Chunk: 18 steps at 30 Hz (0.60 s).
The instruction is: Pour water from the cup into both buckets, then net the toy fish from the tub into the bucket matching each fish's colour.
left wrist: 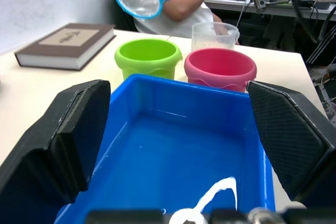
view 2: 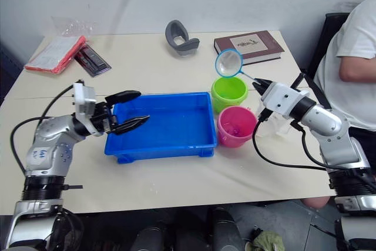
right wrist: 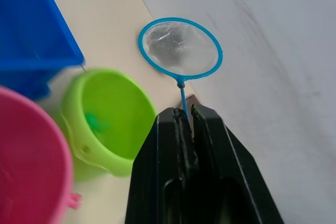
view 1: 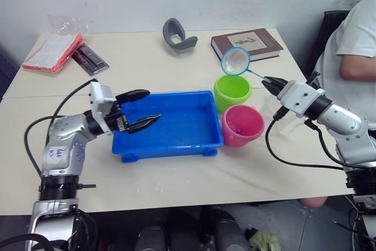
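A pale counter (view 1: pixel 147 69) stands against a white wall. At its far left lie a red packet (view 1: pixel 51 52) and a dark flat case (view 1: pixel 89 59); further along the back sit a grey curved holder (view 1: pixel 177 36) and a brown book (view 1: pixel 247 44). A person in a white shirt (view 1: pixel 352 33) sits at the right edge.

The left gripper (view 1: pixel 144 109) hovers over the left end of the tub (view 1: pixel 170 124), fingers spread wide, grasping nothing. The tub holds shallow water. Just right of it stand the green bucket (view 1: pixel 232 91) and, nearer, the pink bucket (view 1: pixel 242 124), touching each other. A green fish (right wrist: pixel 94 123) lies inside the green bucket. The cup (left wrist: pixel 212 34) stands to the right of the pink bucket.

The right gripper (view 1: pixel 269 81) is clenched on the handle of the net (view 1: pixel 235 61), whose hoop hangs tilted above the green bucket's far rim.
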Each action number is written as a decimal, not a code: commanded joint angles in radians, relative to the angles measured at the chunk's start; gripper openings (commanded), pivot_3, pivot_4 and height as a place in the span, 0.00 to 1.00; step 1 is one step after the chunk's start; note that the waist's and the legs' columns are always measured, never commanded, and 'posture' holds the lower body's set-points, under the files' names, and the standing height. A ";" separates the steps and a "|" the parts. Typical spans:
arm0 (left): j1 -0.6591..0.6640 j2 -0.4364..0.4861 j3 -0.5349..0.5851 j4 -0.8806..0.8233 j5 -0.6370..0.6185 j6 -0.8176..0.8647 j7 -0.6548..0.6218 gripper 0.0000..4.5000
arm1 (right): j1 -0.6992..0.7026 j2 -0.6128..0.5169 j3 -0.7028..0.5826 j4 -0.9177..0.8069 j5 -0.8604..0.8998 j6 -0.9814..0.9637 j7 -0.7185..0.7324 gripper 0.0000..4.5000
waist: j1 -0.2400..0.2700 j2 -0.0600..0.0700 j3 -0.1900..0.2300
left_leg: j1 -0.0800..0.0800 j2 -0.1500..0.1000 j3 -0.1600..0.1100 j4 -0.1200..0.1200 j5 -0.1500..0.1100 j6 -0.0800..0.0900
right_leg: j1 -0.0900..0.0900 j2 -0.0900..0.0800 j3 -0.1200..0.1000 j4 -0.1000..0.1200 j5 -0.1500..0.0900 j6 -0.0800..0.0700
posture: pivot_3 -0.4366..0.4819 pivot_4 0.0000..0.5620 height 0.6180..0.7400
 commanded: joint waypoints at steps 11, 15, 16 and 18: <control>0.371 0.270 0.322 -0.325 -0.201 0.167 -0.116 0.99 | 0.056 0.014 0.079 -0.500 0.429 0.481 0.422 0.00 | 0.000 0.001 0.000 | 0.001 0.001 -0.003 0.000 -0.001 0.000 | 0.002 -0.001 -0.001 -0.004 0.000 -0.001 | 0.48 0.27 1.00; 0.584 0.294 0.384 -0.365 -0.156 0.141 -0.196 0.99 | 0.082 0.072 0.195 -0.508 0.300 0.444 0.421 0.00 | -0.003 0.001 0.000 | 0.002 0.001 -0.002 0.000 -0.003 0.000 | 0.002 -0.001 -0.001 -0.004 -0.001 -0.001 | 0.48 0.27 1.00; 0.613 0.294 0.392 -0.362 -0.149 0.130 -0.201 0.99 | 0.088 0.080 0.218 -0.501 0.257 0.429 0.417 0.00 | -0.001 0.001 0.000 | 0.003 0.001 -0.001 0.000 -0.003 0.000 | 0.002 -0.001 -0.001 -0.005 -0.001 -0.001 | 0.48 0.27 1.00; 0.682 0.288 0.404 -0.368 -0.123 0.112 -0.205 0.99 | 0.116 0.108 0.280 -0.485 0.167 0.409 0.388 0.00 | 0.006 0.000 0.000 | 0.001 0.000 -0.003 0.001 -0.003 0.000 | 0.001 -0.001 -0.002 -0.005 -0.001 -0.001 | 0.48 0.27 1.00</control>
